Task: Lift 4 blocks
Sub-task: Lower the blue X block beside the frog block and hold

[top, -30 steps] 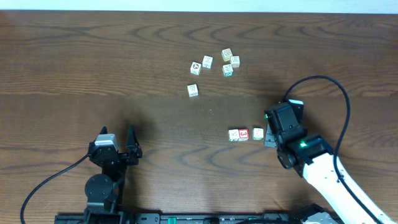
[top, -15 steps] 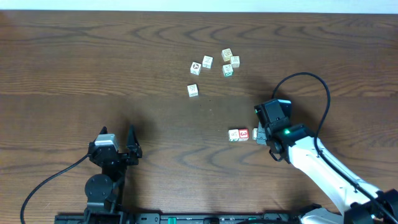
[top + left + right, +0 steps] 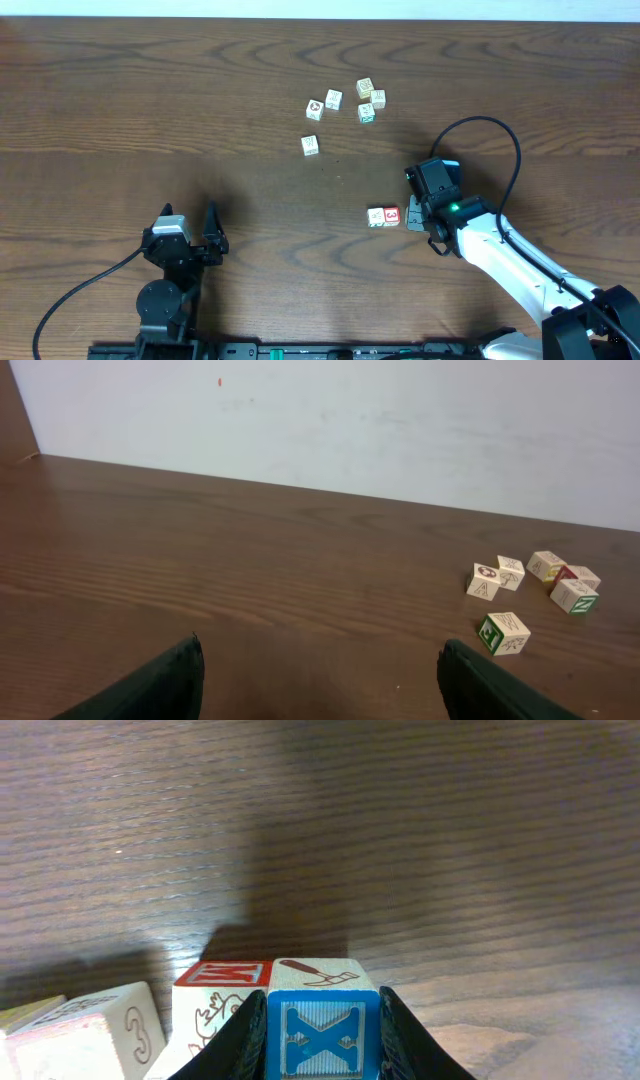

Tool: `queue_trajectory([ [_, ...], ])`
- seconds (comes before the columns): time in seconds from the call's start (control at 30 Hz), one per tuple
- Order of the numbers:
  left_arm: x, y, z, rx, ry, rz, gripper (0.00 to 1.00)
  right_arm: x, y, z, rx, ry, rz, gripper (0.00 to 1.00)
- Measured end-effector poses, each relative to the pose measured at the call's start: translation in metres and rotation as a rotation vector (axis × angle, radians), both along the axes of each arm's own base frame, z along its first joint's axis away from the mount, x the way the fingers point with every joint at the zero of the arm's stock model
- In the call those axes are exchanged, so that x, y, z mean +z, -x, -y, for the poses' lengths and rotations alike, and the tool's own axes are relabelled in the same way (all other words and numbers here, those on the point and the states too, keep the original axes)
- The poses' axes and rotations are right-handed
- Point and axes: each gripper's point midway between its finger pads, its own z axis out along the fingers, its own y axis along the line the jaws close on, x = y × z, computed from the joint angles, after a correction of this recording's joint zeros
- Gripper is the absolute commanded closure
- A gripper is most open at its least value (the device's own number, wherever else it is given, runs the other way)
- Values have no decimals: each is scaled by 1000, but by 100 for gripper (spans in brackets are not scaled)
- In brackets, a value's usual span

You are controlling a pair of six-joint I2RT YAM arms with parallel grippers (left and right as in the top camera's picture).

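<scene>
My right gripper (image 3: 322, 1065) is shut on a blue-faced block (image 3: 322, 1035) with an X on it and a paintbrush picture on top. This block sits a small gap away from a red-topped block (image 3: 222, 975), and a white block marked 3 (image 3: 100, 1020) lies further left. From overhead the right gripper (image 3: 416, 214) covers the blue block, with the red block (image 3: 391, 214) and a white block (image 3: 376, 217) just to its left. Whether the blue block is off the table I cannot tell. My left gripper (image 3: 188, 228) stands open and empty at the near left, its fingers (image 3: 170, 680) wide apart.
Several pale cubes (image 3: 365, 100) lie scattered at the far middle of the table, one (image 3: 310, 145) a little nearer. In the left wrist view they show at the right (image 3: 505, 632). The right arm's black cable (image 3: 500, 135) loops over the table.
My right gripper has slid left with the blue block, narrowing the gap to the red block. The left arm has not moved.
</scene>
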Motion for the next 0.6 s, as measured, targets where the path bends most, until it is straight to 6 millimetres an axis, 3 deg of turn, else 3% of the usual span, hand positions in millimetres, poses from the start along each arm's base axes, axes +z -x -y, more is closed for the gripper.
queue_trajectory([
  [0.6, 0, 0, 0, 0, 0, 0, 25, 0, -2, -15, 130, -32, -10, 79],
])
